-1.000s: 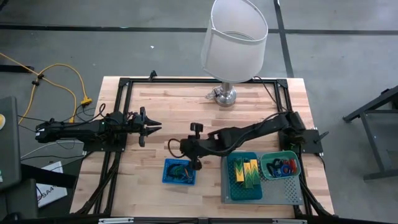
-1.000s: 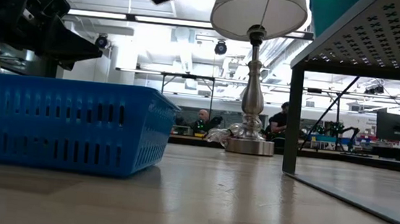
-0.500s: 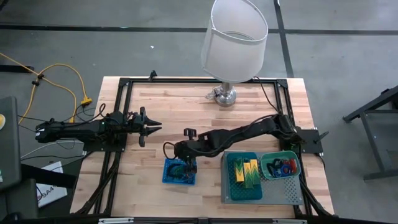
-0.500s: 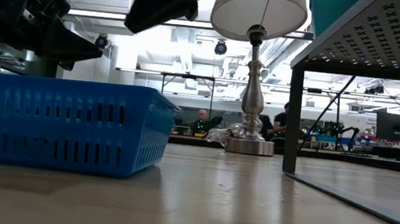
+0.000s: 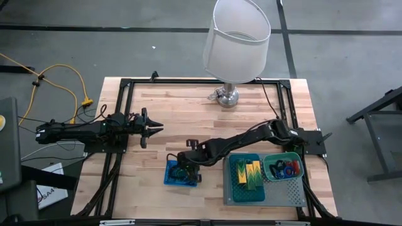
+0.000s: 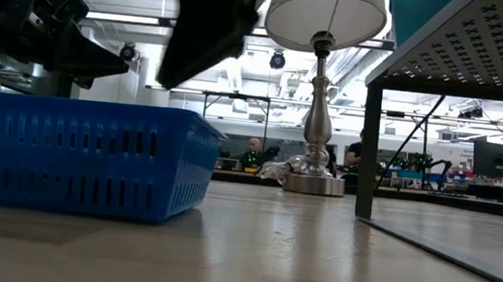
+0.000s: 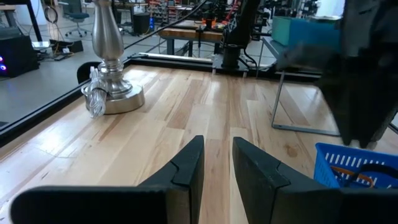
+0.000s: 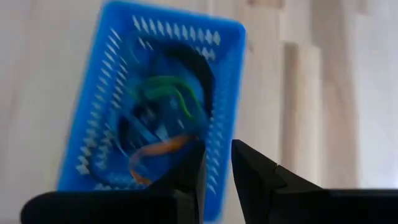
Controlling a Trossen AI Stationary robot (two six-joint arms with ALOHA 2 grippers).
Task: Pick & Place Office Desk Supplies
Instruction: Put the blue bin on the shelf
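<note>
Wooden counter (image 5: 169,119) bearing lamp (image 5: 235,44), grey stand (image 5: 264,193), blue basket (image 5: 181,174) of loops (image 8: 163,118); right pincer (image 5: 183,171) over basket, fingers nearly together, nothing pinched; left pincer (image 5: 157,128) likewise, at left edge.

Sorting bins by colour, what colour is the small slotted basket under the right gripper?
Blue; the basket shows best in the right wrist view.

Printed characters on the white sheet at the lower left of the high view.
</note>
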